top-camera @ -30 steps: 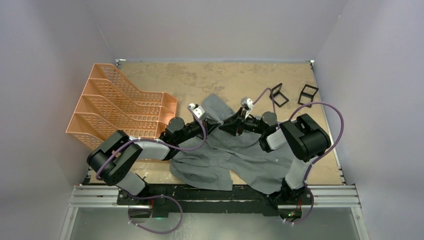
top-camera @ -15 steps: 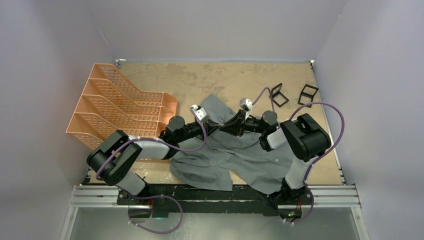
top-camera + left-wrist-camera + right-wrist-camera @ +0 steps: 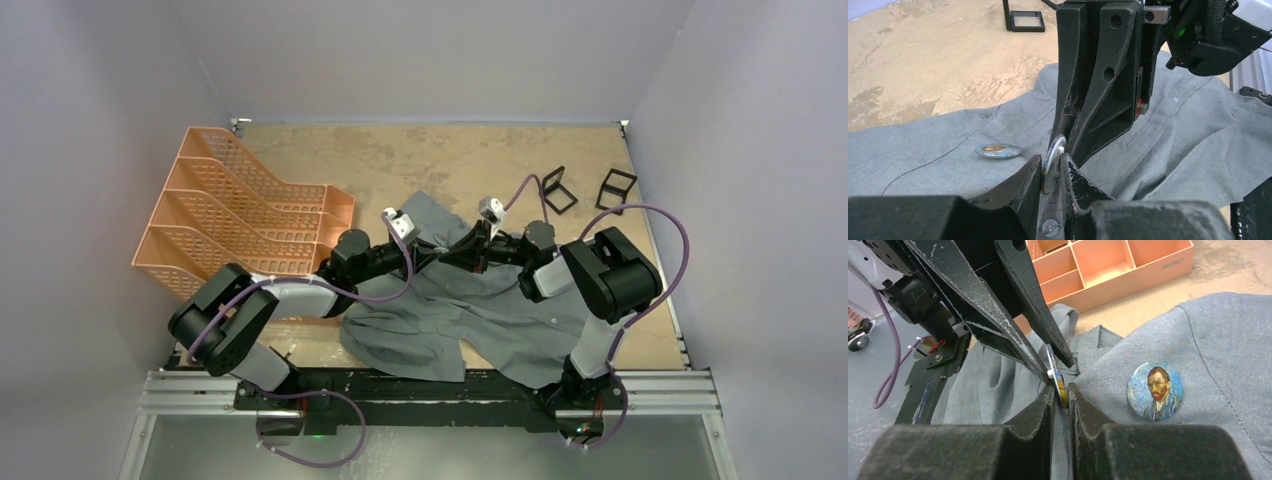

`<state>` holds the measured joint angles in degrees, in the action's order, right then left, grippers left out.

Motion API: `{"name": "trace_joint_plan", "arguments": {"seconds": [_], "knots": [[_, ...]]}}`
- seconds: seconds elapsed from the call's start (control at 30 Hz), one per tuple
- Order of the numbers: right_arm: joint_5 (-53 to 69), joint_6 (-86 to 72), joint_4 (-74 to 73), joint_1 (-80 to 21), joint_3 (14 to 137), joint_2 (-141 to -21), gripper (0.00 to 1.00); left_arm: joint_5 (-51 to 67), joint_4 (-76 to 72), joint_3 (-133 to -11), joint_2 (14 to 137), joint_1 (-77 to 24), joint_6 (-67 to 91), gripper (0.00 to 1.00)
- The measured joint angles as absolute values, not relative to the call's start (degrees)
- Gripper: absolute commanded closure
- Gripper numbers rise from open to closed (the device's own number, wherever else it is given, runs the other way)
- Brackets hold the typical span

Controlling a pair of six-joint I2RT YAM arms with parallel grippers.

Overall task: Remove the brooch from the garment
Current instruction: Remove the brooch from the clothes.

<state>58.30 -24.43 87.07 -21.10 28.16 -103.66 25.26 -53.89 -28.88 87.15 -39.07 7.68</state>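
Note:
The grey shirt (image 3: 500, 320) lies crumpled on the table between the arms. A small round brooch (image 3: 1052, 162) is held on edge in the air above it. My left gripper (image 3: 1051, 172) is opening around this brooch. My right gripper (image 3: 1060, 392) is shut on the same brooch (image 3: 1055, 372) from the opposite side. In the top view the two grippers meet tip to tip, the left gripper (image 3: 437, 252) and the right gripper (image 3: 472, 250). A second round brooch with a bearded man's portrait (image 3: 1154, 391) lies flat on the shirt beside them; it also shows in the left wrist view (image 3: 998, 150).
An orange slotted file rack (image 3: 230, 220) stands at the left of the table. Two small black wire stands (image 3: 558, 188) (image 3: 617, 187) sit at the far right. A pale shirt button (image 3: 1050, 227) shows below the left fingers.
The right gripper has closed, and both grippers have stayed almost in place. The left arm's lower link has dropped a little to the left.

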Motion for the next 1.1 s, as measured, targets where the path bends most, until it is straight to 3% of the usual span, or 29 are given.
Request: {"name": "trace_joint_plan", "arguments": {"seconds": [0.6, 0.97, 1.1], "knots": [[58.24, -24.45, 87.26, -21.23, 29.23, -103.88, 1.00, 24.88, -50.35, -28.86, 82.81, -36.75, 6.37, 0.76], [58.78, -24.45, 87.26, -21.19, 29.28, -103.88, 1.00, 34.72, -49.39, -29.61, 86.08, -32.93, 6.83, 0.77], [59.68, -24.51, 87.26, -21.19, 29.36, -103.88, 1.00, 38.74, -47.48, -32.05, 87.18, -32.27, 6.37, 0.81]]}}
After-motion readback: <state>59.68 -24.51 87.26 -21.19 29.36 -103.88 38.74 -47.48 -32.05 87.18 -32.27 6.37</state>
